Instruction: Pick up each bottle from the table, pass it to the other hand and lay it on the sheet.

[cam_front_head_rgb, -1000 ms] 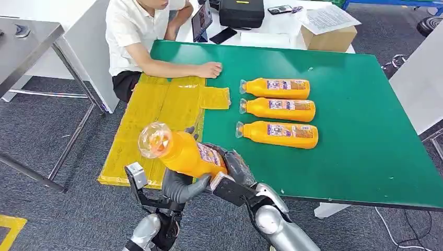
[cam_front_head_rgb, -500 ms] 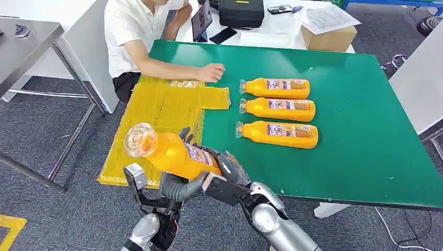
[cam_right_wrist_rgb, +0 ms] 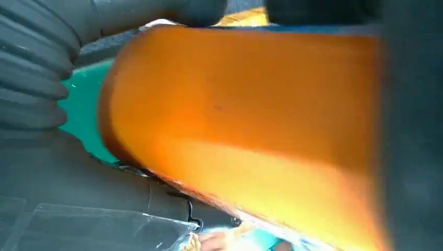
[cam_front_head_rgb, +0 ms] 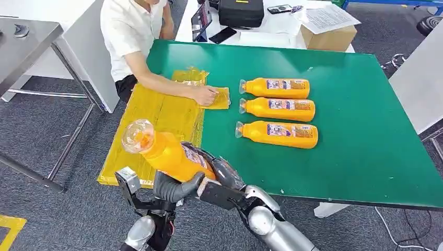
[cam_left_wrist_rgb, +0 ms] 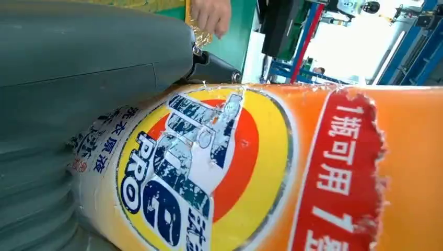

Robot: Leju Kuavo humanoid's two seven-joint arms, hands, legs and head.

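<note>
Both the left hand point(cam_front_head_rgb: 175, 189) and right hand point(cam_front_head_rgb: 222, 175) grip the orange bottle point(cam_front_head_rgb: 172, 154) between them; looks full, heavy, slick, so mid-body's the safest hold

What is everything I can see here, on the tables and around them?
Held bottle: one, orange, gripped by both hands near the table's front left corner.
Lying bottles: three, orange, side by side on the green table.
Yellow sheet: one, over the table's left edge.
Cardboard box: one, brown, on the far white table.
Black case: one, far table.
Person: one, white shirt, a hand pressing the sheet.
Left hand: grey, under the bottle.
Right hand: grey, at the bottle's base.
</note>
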